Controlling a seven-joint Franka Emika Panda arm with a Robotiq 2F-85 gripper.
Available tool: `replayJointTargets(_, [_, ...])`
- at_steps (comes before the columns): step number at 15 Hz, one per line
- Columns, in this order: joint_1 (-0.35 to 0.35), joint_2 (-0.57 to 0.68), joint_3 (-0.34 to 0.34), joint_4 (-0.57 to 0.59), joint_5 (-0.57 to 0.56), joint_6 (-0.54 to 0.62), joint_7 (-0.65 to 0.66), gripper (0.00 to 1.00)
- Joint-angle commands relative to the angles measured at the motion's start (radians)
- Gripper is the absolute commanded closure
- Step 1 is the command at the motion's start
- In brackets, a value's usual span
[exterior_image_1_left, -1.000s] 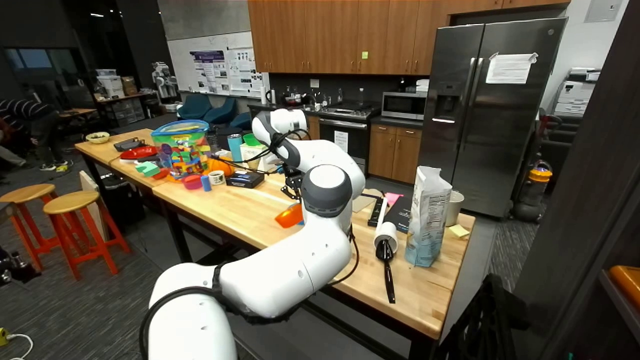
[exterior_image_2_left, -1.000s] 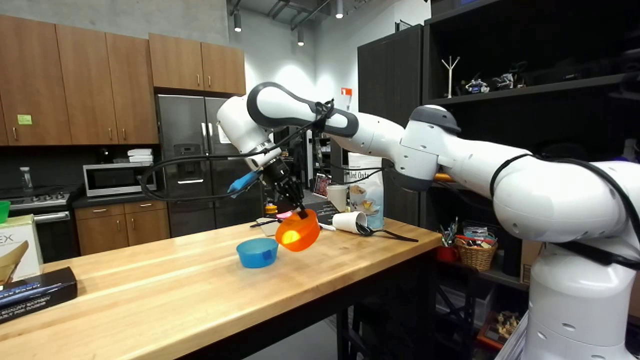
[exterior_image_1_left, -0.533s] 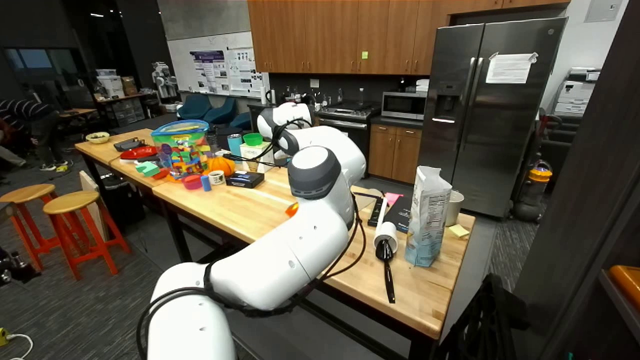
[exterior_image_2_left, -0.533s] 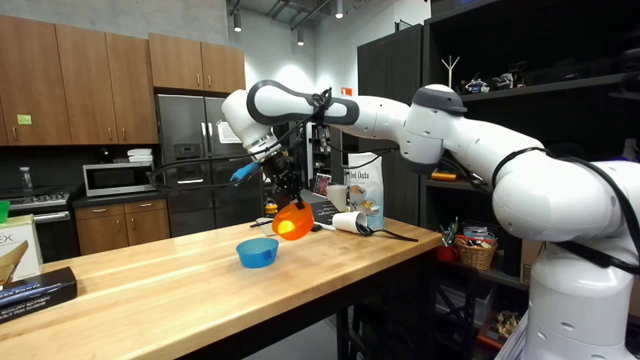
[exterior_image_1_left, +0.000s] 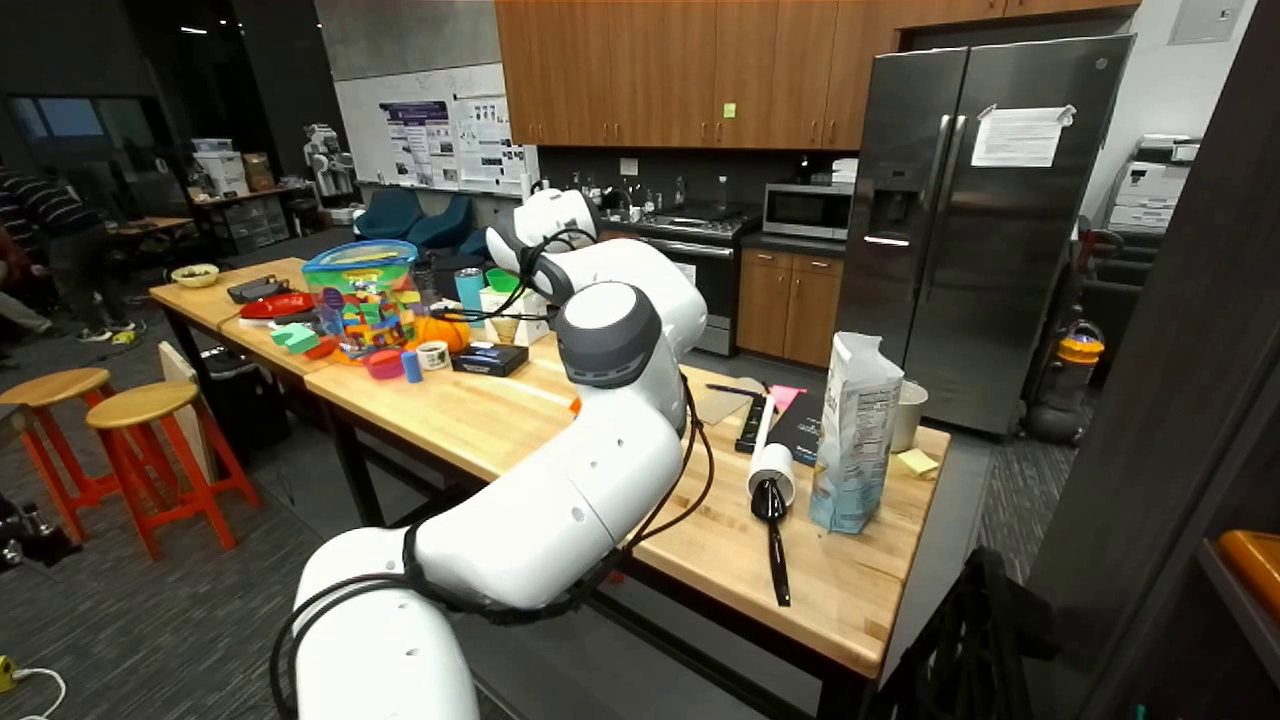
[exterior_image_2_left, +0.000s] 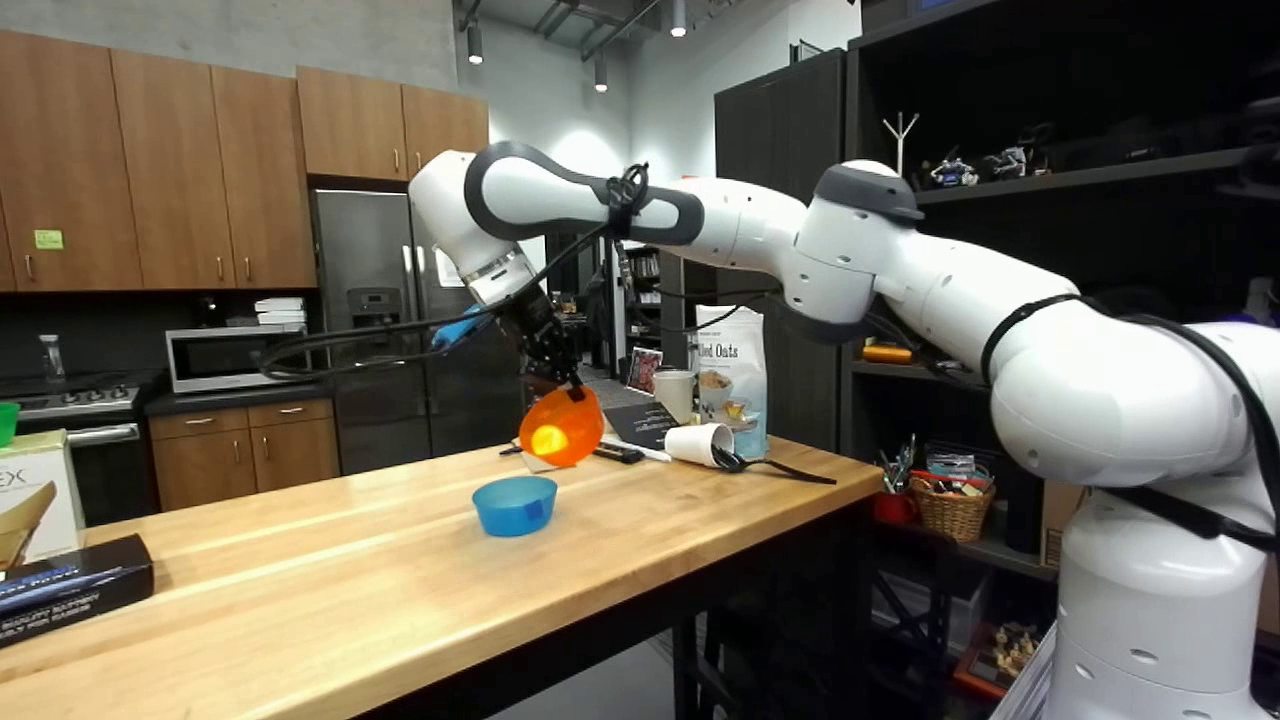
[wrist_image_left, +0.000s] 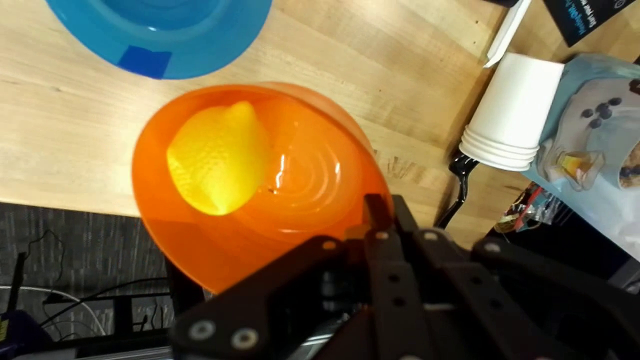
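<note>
Over a pale wooden worktop (exterior_image_2_left: 350, 590), the black gripper (wrist_image_left: 391, 212), fingers nearly together, pinches the rim of a tilted orange plastic bowl (wrist_image_left: 312, 170) holding a yellow lemon (wrist_image_left: 220, 157); a round blue bowl (exterior_image_2_left: 515, 505) stands nearer, left.

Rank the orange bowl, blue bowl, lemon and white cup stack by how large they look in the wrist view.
1. Orange bowl, largest, though nearness to the camera may help.
2. Blue bowl, cut off at the top; ranked by its visible part.
3. Lemon and white cup stack: too alike to rank.
</note>
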Motion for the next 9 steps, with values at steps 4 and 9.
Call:
replayJointTargets(4, [0.082, 0.005, -0.047, -0.071, -0.133, -0.001, 0.000, 0.99])
replayJointTargets(9, [0.110, -0.186, -0.282, -0.085, -0.023, 0.165, -0.002, 0.99])
